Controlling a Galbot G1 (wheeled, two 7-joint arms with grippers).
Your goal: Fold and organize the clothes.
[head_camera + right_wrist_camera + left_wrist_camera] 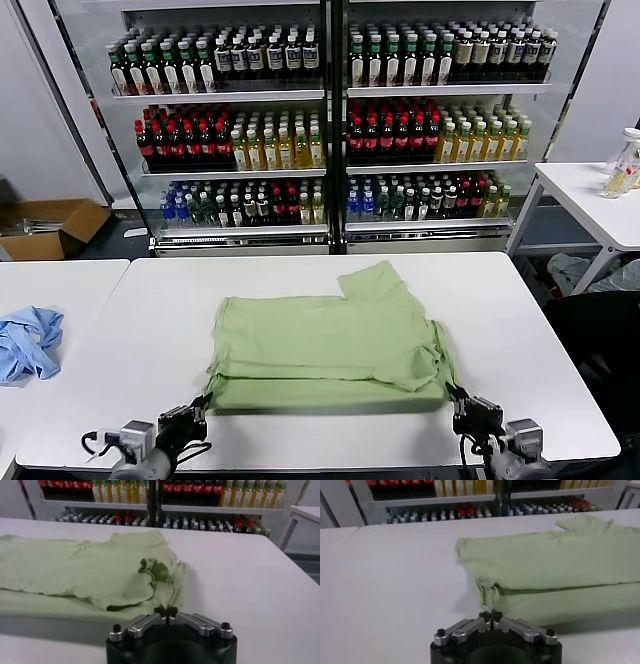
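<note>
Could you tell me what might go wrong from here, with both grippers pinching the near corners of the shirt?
1. The left gripper holds only a thin bunched bit of the green shirt; it could slip out when lifted.
2. The right gripper pinches fabric beside the rumpled collar, so the layers may fold unevenly.
3. One sleeve sticks out at the far edge and could stay untucked.

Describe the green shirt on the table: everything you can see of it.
The green shirt is light green, soft-looking fabric, folded into a rough rectangle lying on the white table with the near side lifted, layers stacked along its near edge. One sleeve sticks out at the far side toward the shelves. No print or buttons show. The left gripper is shut on its near left corner, pinching a bunched bit of cloth; the right gripper is shut on its near right corner, where the fabric is rumpled.
</note>
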